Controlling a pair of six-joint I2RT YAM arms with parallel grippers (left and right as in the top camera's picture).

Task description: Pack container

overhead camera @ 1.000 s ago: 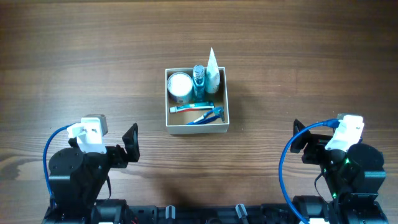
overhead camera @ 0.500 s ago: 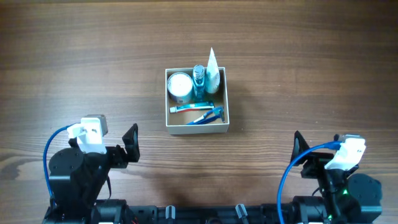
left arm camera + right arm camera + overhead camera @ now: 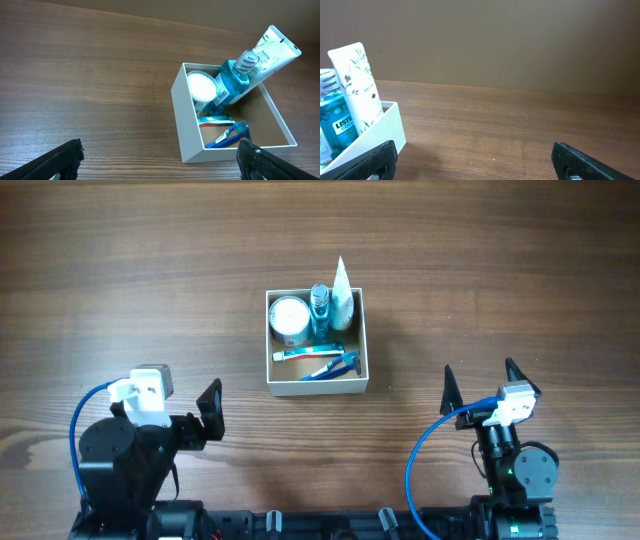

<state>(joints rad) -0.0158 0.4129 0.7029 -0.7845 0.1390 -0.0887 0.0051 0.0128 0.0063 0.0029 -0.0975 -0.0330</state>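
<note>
Sitting mid-frame on the wooden table [image 3: 120, 260], the container [image 3: 318, 387] is looking fully packed. The left gripper [image 3: 160, 150] and right gripper [image 3: 480, 380] are hanging at the lower corners, jaws spread wide, empty, probably finished. The tube [image 3: 342, 295] and mouthwash [image 3: 319, 315] are leaning against the upper wall, too tall for it.

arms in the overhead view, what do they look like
The left arm and right arm are black with rounded joints. Each carries a white camera block at the wrist and a looping blue cable. The claw fingers are black and taper to points.
</note>
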